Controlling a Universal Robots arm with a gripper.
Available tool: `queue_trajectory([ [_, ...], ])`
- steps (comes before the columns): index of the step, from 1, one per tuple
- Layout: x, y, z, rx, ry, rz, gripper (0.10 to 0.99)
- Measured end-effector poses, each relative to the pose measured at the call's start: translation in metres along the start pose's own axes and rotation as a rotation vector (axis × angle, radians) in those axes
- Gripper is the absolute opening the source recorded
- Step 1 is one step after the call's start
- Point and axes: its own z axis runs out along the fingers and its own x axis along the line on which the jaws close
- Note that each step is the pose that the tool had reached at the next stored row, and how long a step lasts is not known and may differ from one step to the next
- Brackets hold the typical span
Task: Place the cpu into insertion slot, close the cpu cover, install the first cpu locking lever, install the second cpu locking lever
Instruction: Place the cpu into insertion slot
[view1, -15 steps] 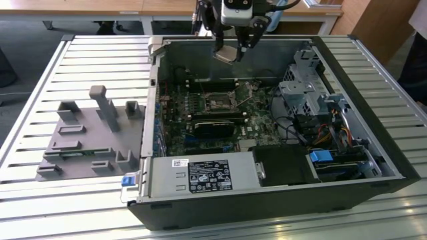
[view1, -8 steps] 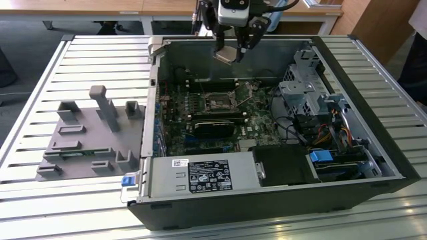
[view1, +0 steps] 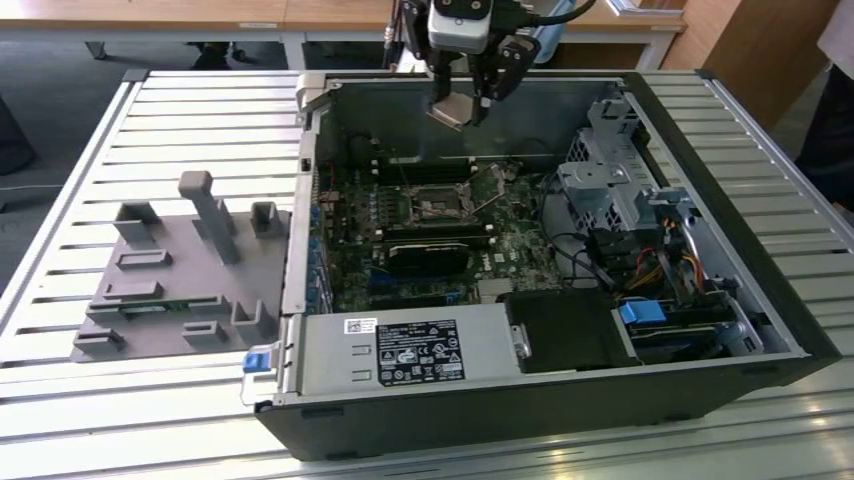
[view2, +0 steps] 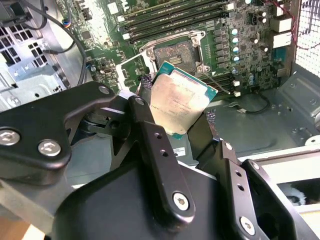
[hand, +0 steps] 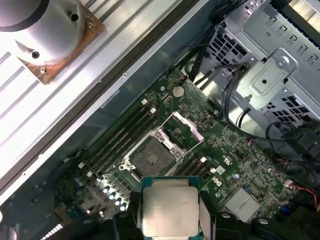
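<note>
A slatted silver-grey metal tabletop (view1: 160, 110) fills the scene, and on it lies a big black computer case (view1: 534, 410), side panel off and insides showing. High over the case's far wall hangs the black two-fingered claw (view1: 461, 105), and it has a load. Its fingers are closed in on two opposite edges of the small flat square cpu with the silver-grey metal top plate (view1: 454, 108), which sits tilted in the grip, clear of everything.

In the second wrist view the claw (view2: 178, 102) has the cpu (view2: 177, 100) pinched between its fingertips (view2: 145, 85), metal plate towards the camera. Below the claw and well apart from it lies the green motherboard (view1: 400, 270). On the board sits the small square black insertion slot with the metal rim (view1: 435, 208), bare, with nothing seated in it.

In the first wrist view the cpu (hand: 168, 210) hangs in the claw (hand: 170, 215) well clear of the insertion slot (hand: 152, 157). The thin silver metal cpu cover (hand: 189, 126) is swung up off the slot on its right-hand side in the exterior view.

Out to the exterior view's left, well away from the claw, a grey moulded fixture block (view1: 174, 270) rests on the slats.
</note>
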Motion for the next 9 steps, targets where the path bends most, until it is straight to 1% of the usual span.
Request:
queue_trajectory([
  [9,0.0,-0.0001,0.0007,0.0,-0.0065,0.071,0.541],
])
